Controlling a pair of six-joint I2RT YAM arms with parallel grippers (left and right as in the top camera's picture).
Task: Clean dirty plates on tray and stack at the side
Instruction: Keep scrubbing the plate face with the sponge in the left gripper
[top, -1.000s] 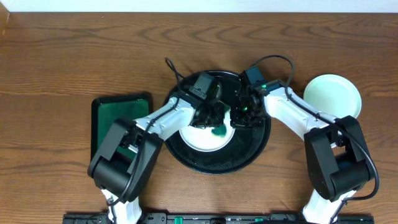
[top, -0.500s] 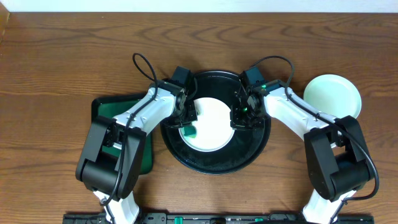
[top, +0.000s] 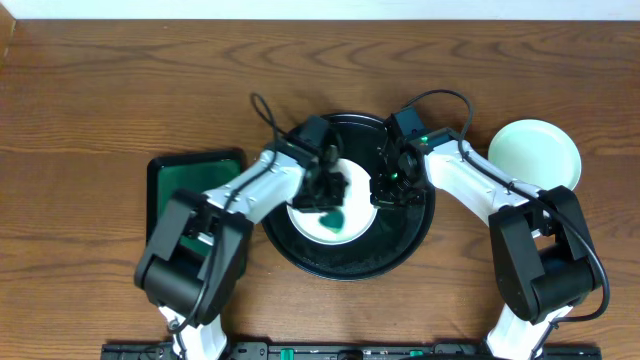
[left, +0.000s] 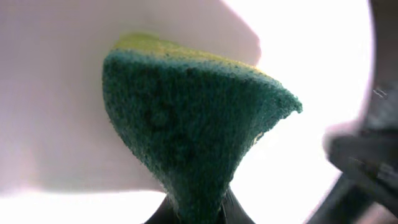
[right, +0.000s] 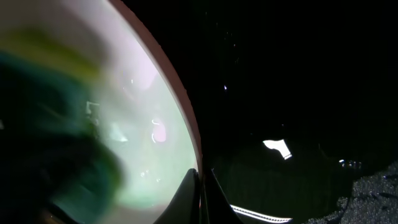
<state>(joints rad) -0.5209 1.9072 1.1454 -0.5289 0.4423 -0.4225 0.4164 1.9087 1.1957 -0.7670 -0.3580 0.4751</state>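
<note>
A white plate (top: 357, 205) lies in the round black tray (top: 340, 268). My left gripper (top: 330, 200) hangs over the plate's middle, shut on a green sponge (top: 333, 218) that presses on the plate. In the left wrist view the sponge (left: 193, 124) shows a yellow back and fills the space above the pinching fingers of my left gripper (left: 198, 214). My right gripper (top: 380, 192) is shut on the plate's right rim; its wrist view shows the right gripper (right: 200, 193) clamping that rim, with the plate (right: 155, 112) on its left and the tray (right: 280, 93) on its right.
A second white plate (top: 535, 155) sits on the wooden table to the right of the tray. A dark green rectangular tray (top: 190, 185) lies to the left, partly under my left arm. Cables arch over both wrists.
My left gripper swept the sponge to the plate's left edge and has come back rightward to its middle. The right gripper has held the rim without moving.
</note>
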